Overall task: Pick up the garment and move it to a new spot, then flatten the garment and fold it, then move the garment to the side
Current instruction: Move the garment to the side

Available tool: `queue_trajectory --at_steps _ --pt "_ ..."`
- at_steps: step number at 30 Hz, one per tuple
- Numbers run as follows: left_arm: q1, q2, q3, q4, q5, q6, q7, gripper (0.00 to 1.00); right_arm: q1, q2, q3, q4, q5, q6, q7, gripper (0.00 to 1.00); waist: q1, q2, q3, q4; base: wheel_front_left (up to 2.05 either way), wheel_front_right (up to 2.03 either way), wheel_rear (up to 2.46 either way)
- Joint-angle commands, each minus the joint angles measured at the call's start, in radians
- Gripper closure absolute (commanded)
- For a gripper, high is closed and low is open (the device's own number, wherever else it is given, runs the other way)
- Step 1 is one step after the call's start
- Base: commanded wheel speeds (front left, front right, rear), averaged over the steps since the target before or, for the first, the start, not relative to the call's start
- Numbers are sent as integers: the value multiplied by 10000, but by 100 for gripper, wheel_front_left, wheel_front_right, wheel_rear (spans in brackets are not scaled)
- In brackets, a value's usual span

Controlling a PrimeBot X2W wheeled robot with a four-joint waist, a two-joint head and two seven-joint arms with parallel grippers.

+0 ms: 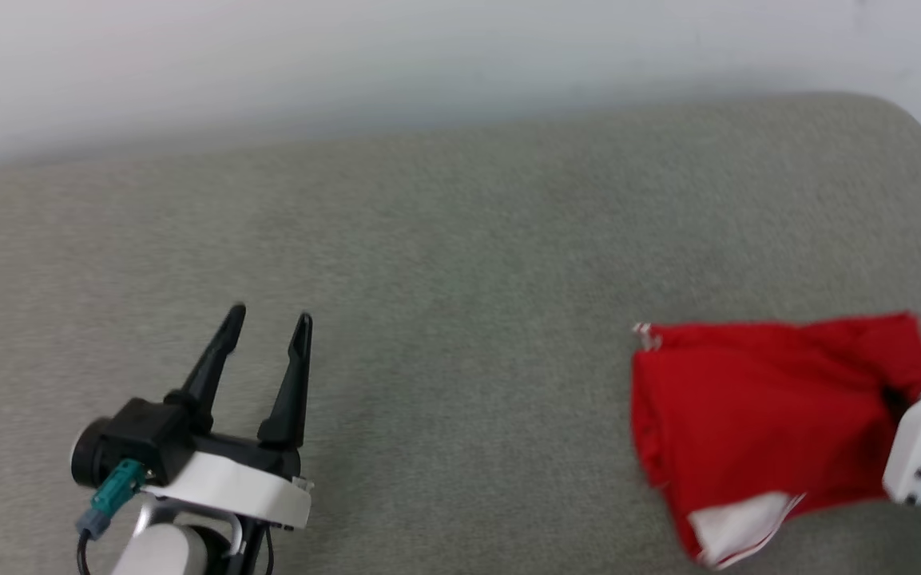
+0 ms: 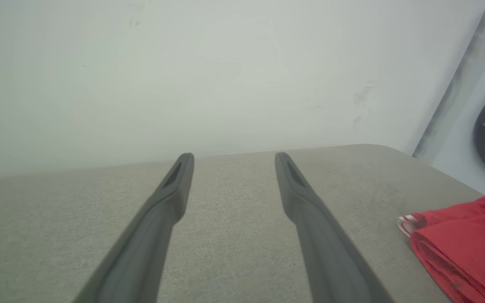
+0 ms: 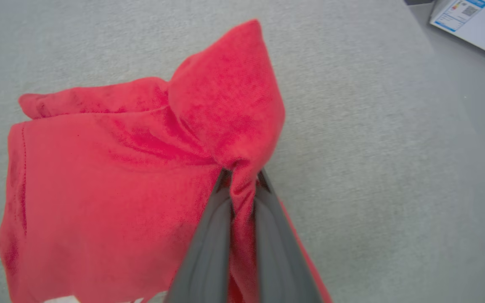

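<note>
Near right edge of grey padded surface point(image 1: 460, 239): garment point(image 1: 764, 415), compact red bundle, white sleeve peeking out. Right end effector point(image 3: 242, 174) pinching raised red fold. Left end effector point(image 1: 270, 313) spread, empty, well apart toward left edge. Probably move-aside step, already folded. Next: dragging it quickly aside, then letting go.

Soft, even, bright light; slight blur, faint shadows, no glare.

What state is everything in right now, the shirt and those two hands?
Red shirt: folded over, lying on the grey cushion, one fold pinched up.
Left hand: open, empty, over the cushion.
Right hand: shut on the shirt's fold.
</note>
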Motion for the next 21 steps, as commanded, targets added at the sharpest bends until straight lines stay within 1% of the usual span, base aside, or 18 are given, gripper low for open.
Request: queue_trajectory --at_steps 1,5,8,12,15,17,21 --pt "-300 134 -19 -170 86 -78 51 0 -611 -53 -236 80 -191 -12 -222 100 0 0 1089 -975 0 0 0" --pt "-811 484 -99 -559 254 -284 269 0 -1689 -258 -848 390 -653 -12 -648 100 0 0 1996 -1297 0 0 0" --pt "-1291 644 -114 -826 287 -424 403 0 -2451 -451 -1442 568 -973 -12 -985 100 0 0 2700 -1350 0 0 0" --pt "-1890 853 -201 -1167 319 -598 557 0 -3254 -796 -2369 741 -1398 -14 -1246 100 0 0 3544 -1202 0 0 0" --pt "-2239 961 -265 -1311 339 -691 612 0 -3624 -1080 -2831 928 -1740 -12 -1489 100 0 0 4020 -1112 0 0 0" --pt "-2462 1025 -296 -1380 345 -716 639 0 -3869 -1288 -2899 1026 -1902 -12 -1787 100 0 0 4266 -1063 0 0 0" --pt "-2798 1078 -401 -1482 346 -785 652 0 -4294 -1374 -3161 1580 -2178 -14 -2277 100 0 0 4625 -962 0 0 0"
